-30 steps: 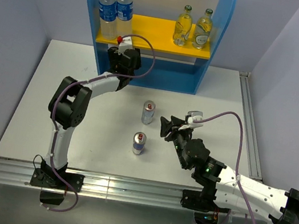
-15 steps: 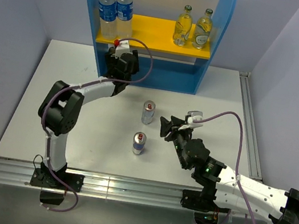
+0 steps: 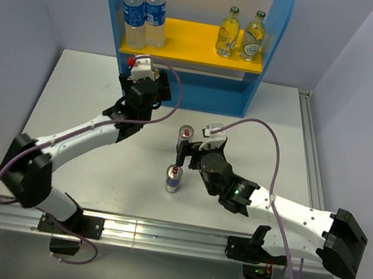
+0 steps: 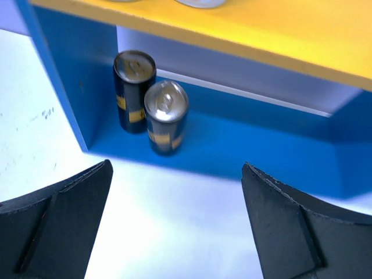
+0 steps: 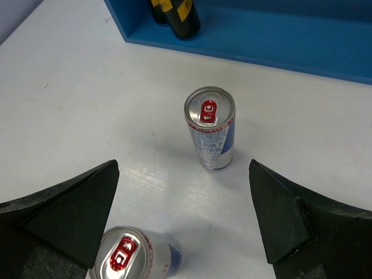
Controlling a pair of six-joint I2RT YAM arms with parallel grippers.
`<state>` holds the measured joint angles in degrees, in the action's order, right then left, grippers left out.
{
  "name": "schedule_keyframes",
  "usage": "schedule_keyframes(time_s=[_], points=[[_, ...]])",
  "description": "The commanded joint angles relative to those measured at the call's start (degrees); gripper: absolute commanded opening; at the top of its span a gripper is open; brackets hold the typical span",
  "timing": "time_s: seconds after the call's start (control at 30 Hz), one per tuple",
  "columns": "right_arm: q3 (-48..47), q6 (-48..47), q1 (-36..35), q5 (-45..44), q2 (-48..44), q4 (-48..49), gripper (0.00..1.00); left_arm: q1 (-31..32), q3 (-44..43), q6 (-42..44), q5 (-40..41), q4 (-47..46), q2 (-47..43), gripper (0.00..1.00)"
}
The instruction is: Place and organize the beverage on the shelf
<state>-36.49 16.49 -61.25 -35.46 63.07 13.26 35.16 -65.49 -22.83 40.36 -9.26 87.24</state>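
Note:
The shelf (image 3: pixel 208 97) stands at the table's far edge. Two green-capped glass bottles (image 3: pixel 240 33) are on its yellow board at the right. Two dark gold-topped cans (image 4: pixel 134 90) (image 4: pixel 165 116) stand in the left corner of the blue base. My left gripper (image 4: pixel 175 168) is open and empty, a short way in front of them. Two slim silver-blue cans stand upright on the table, one farther (image 3: pixel 185 139) and one nearer (image 3: pixel 174 178). My right gripper (image 5: pixel 183 165) is open over the table between them. The farther can (image 5: pixel 212 131) is just ahead of it, and the nearer can (image 5: pixel 133 258) is by its left finger.
Two clear water bottles with blue labels (image 3: pixel 143 18) stand at the left end of the yellow board. The middle of the board between the two pairs of bottles is bare. A metal rail (image 3: pixel 307 153) runs along the table's right edge.
My left gripper has drawn back from the shelf's base and risen. My right arm has swung left to the two silver-blue cans and its jaws have opened wider.

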Motion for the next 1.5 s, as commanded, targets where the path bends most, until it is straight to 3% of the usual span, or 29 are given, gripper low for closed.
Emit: schedule_keyframes(time_s=[0.0, 0.43, 0.83, 0.93, 0.97, 1.07, 1.47], points=[[-4.37, 4.6, 2.36, 2.15, 3.45, -2.97, 1.0, 1.84, 4.57, -3.79, -0.45, 3.71, -8.3, 0.99], [-10.0, 8.73, 11.42, 6.9, 20.68, 3.79, 1.0, 7.11, 16.09, -11.27, -3.44, 11.28, -24.39, 0.99], [-14.66, 8.65, 13.53, 6.55, 32.55, 10.47, 0.97, 9.49, 20.67, -13.12, -2.65, 12.51, -28.53, 0.99], [-15.89, 8.56, 14.49, 4.88, 34.75, 11.79, 0.58, 9.84, 21.37, -13.38, -2.57, 12.6, -28.62, 0.99], [-16.41, 8.56, 14.67, 4.27, 35.28, 11.62, 0.29, 9.93, 21.55, -13.56, -2.57, 12.68, -28.62, 0.99], [-18.0, 9.26, 15.9, 1.9, 36.42, 9.95, 0.0, 10.63, 22.16, -14.08, -2.04, 13.12, -28.88, 0.99], [-24.15, 4.17, 24.33, -3.39, 33.34, 8.18, 0.0, 14.06, 24.45, -16.45, -0.55, 15.49, -31.78, 0.99]])
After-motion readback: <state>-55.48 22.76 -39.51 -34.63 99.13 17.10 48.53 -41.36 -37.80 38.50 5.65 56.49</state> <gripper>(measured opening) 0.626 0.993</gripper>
